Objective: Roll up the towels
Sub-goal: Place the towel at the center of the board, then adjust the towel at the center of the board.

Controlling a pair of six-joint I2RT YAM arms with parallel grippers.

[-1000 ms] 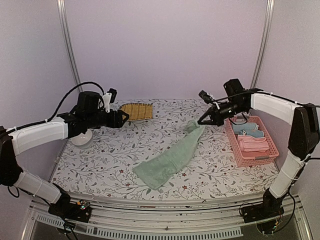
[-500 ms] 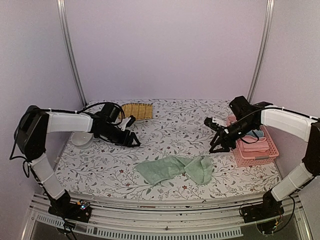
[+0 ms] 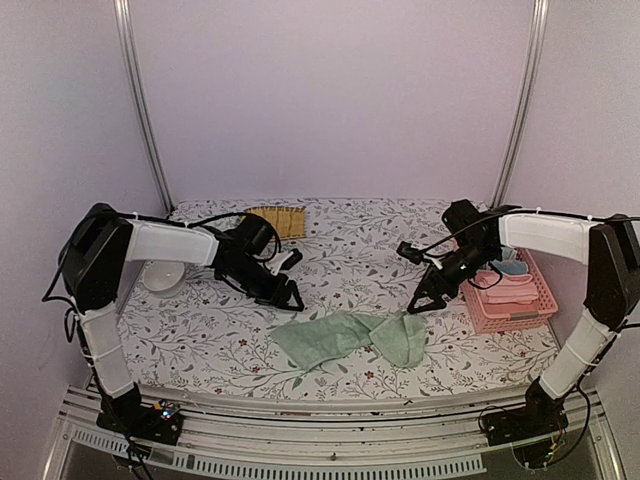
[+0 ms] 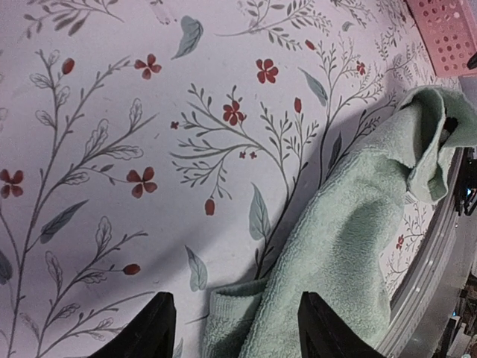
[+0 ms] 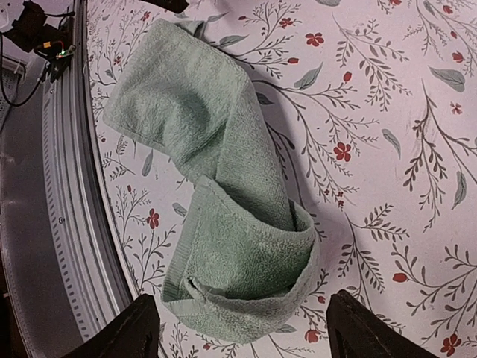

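No roll yet in the sage green towel (image 3: 350, 338): soft looped terry, crumpled and doubled over near the front edge of the floral bench (image 3: 200, 330). Left end effector (image 3: 292, 300) and right end effector (image 3: 416, 304) both spread, empty, beside it. Possibly bundled already: pink towel (image 3: 506, 288) and blue towel (image 3: 506, 268), in the perforated pink basket (image 3: 510, 320).

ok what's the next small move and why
Probably lower the right hand onto the folded-over end of the green towel and pull it out flat. The towel lies bunched, too rumpled to roll, and that end sits near the open right hand. The left hand is open too.
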